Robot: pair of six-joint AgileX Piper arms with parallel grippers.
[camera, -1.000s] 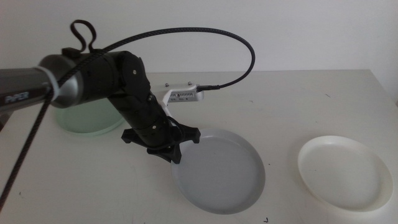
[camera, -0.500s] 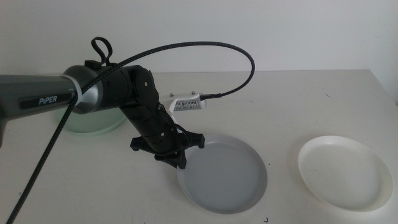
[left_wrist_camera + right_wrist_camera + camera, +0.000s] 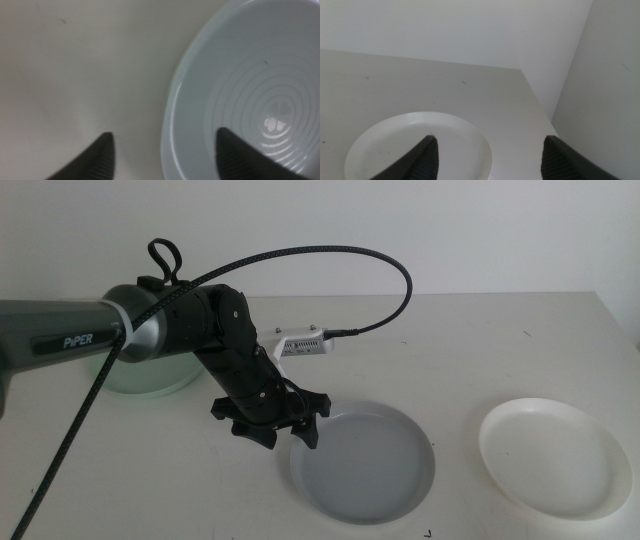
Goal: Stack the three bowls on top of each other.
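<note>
Three bowls on a white table (image 3: 470, 340), none stacked.

Item 1: grey-blue bowl (image 3: 375, 465), front centre of the middle view. The left gripper (image 3: 283, 427) is at its left rim. The left wrist view alone shows the jaws spread, one over the bare table, the other over the bowl's inside, the rim (image 3: 167, 130) between them and ungripped. It also shows concentric rings on the bowl's floor.

Item 2: white bowl (image 3: 555, 457), front right, well apart from item 1. The right gripper (image 3: 487, 155) is out of the middle view; its wrist view shows released jaws pointing nearly level, with this bowl (image 3: 420, 142) ahead on the table, holding nothing.

Item 3: mint green bowl (image 3: 150, 380), back left, partly hidden behind the left arm (image 3: 130, 335); seen only in the middle view.
</note>
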